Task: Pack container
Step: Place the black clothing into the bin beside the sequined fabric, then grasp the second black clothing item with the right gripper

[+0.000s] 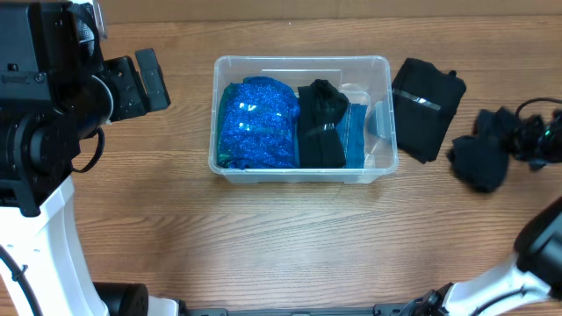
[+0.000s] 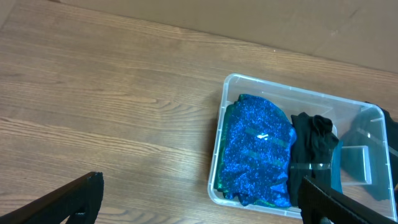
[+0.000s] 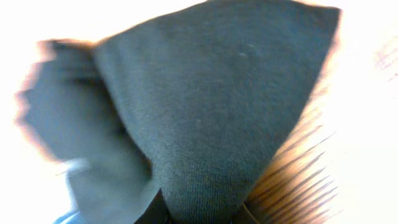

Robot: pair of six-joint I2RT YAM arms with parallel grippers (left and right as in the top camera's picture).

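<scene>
The clear plastic container (image 1: 303, 174) sits mid-bench, a little toward the far edge, its long axis parallel to the near edge. It already holds a glittery blue bundle (image 1: 256, 123) at its left end and a black garment (image 1: 321, 123) beside it on something teal. Only the right end looks free. The right gripper (image 1: 520, 142), near the right edge, appears to have its jaws closed on a crumpled black cloth (image 1: 481, 160); in the wrist view the dark knit fills the frame and gathers between the jaws. The open pocket therefore lies to the left of these jaws, with a folded black cloth (image 1: 428, 107) just beside the container's right wall in between. The right arm is plainly the nearer one. The left gripper (image 1: 145, 83) hangs by the left edge with its jaws spread wide and empty. No writing is legible: the folded cloth's pale band (image 1: 416, 98) is too small to read.
</scene>
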